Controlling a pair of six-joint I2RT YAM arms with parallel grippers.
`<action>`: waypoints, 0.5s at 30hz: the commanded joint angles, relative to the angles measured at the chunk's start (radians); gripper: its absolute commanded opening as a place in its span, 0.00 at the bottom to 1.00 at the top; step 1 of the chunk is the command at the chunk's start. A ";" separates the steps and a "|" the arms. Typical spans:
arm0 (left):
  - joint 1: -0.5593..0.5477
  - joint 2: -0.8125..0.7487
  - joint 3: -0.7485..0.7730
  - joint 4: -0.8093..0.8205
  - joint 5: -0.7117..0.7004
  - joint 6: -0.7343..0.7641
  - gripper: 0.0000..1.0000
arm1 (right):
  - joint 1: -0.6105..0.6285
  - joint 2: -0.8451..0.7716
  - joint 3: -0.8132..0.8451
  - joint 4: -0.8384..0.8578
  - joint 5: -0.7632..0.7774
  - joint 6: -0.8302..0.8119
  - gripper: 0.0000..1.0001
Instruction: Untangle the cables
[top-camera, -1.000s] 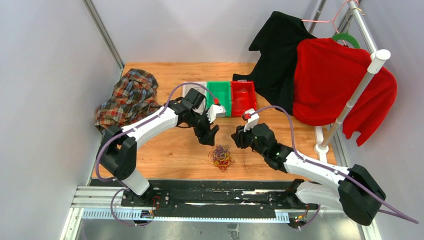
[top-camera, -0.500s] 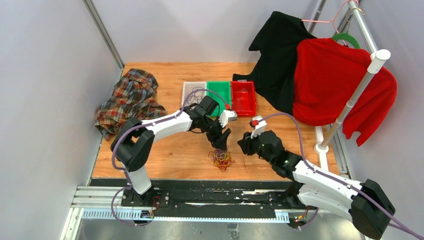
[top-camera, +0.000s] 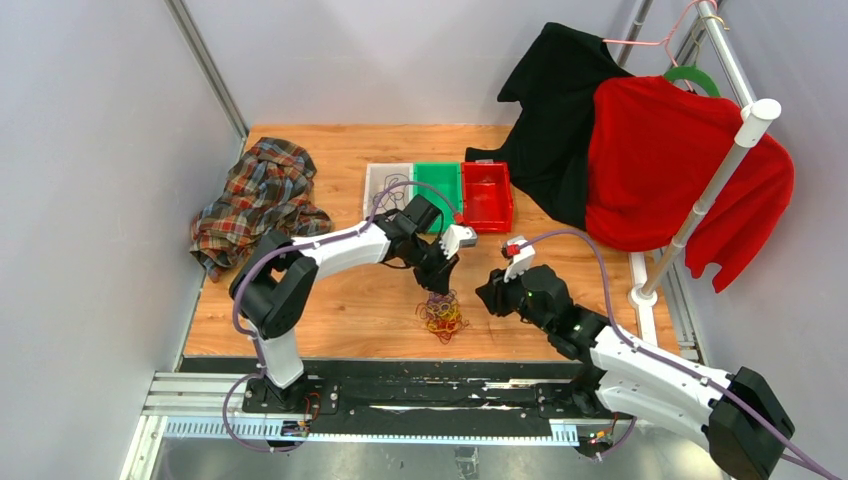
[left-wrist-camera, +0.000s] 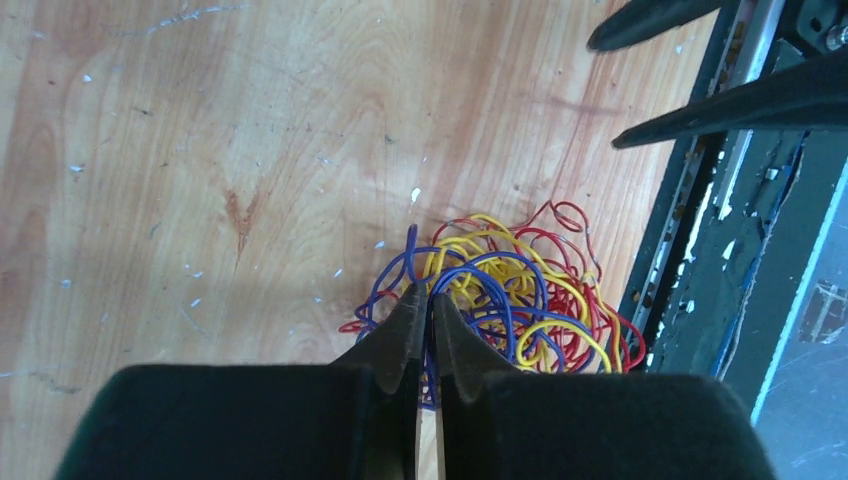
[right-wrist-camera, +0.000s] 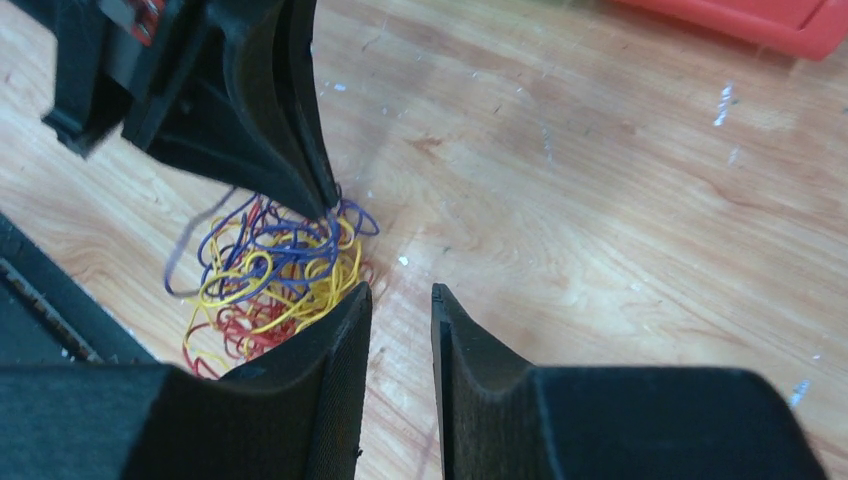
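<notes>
Since 1 s ago: left gripper (top-camera: 437, 287) has swung right and dropped onto the cables (top-camera: 441, 317); right gripper (top-camera: 492, 292) has shifted slightly. Tangle unmoved, near the front edge of the table (top-camera: 340, 310), between the 2 grippers. Left jaws together, tips at the tangle's far rim, probably to pinch a blue loop; whether a strand is caught, cannot tell. Right jaws slightly apart, empty, just beside the tangle, likely waiting to pull the opposite way. Count: 1 tangle, 3 colours (yellow, red, blue-purple); strand number unreadable.

Yellow, red, blue cables (top-camera: 441, 316) lie tangled together.
</notes>
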 joint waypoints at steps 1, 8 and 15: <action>-0.008 -0.101 0.054 -0.058 -0.014 0.022 0.05 | -0.012 0.010 0.040 -0.088 -0.104 0.008 0.29; -0.008 -0.225 0.092 -0.223 -0.013 0.037 0.02 | 0.044 0.001 0.077 -0.062 -0.058 0.043 0.41; -0.008 -0.321 0.113 -0.308 -0.038 0.033 0.01 | 0.127 0.070 0.090 0.181 0.023 0.088 0.47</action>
